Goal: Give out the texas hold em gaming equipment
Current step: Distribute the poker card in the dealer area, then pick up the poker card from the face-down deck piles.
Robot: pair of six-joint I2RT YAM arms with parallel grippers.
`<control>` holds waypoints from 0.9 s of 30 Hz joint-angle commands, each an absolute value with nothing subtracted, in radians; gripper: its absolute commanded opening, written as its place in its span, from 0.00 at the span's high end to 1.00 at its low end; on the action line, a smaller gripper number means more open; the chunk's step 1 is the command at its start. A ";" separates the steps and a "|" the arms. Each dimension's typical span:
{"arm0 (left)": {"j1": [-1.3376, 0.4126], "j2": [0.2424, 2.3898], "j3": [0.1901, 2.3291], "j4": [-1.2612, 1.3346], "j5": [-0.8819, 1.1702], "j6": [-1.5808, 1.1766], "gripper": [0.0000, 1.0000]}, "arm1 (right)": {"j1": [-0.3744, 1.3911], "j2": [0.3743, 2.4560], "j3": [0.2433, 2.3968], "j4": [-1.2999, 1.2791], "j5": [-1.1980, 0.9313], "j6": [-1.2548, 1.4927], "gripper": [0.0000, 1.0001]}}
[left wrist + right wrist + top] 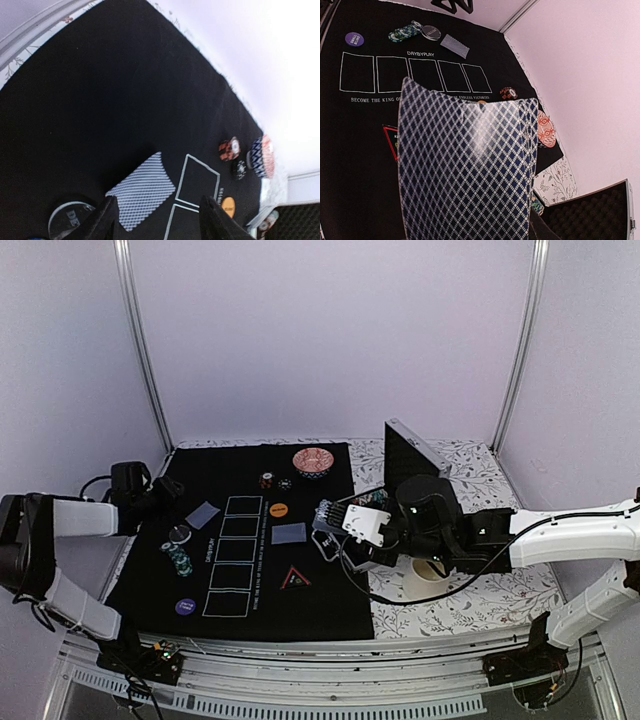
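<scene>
Two sets are dealing: left fingers (107,220) are hanging apart, a card (142,190) just ahead; right fingers (542,231) are clamping a single bent card.

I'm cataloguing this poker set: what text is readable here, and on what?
"DAYBYPLAY": black mat, above the boxes.
"BECOME THE KING", "ENDLESS VICTORIES": mat, below them; the middle is hidden behind a playing card.
"SMALL BLIND": purple disc.
Orange disc, red triangle, black disc: print too small to read.

Soft even lighting; left wrist view seemingly overexposed.
</scene>
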State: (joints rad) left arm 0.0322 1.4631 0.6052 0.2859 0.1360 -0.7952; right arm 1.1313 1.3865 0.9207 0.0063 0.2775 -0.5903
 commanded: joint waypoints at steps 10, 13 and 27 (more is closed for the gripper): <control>-0.398 1.060 0.734 0.118 0.228 -0.500 0.04 | 1.159 1.406 0.975 0.019 0.280 -0.602 0.60; -0.510 1.089 0.770 0.107 0.395 -0.460 0.02 | 1.165 1.420 0.985 0.021 0.278 -0.608 0.60; -0.772 1.394 1.001 -0.076 0.577 -0.341 0.02 | 1.192 1.450 1.012 0.023 0.292 -0.634 0.60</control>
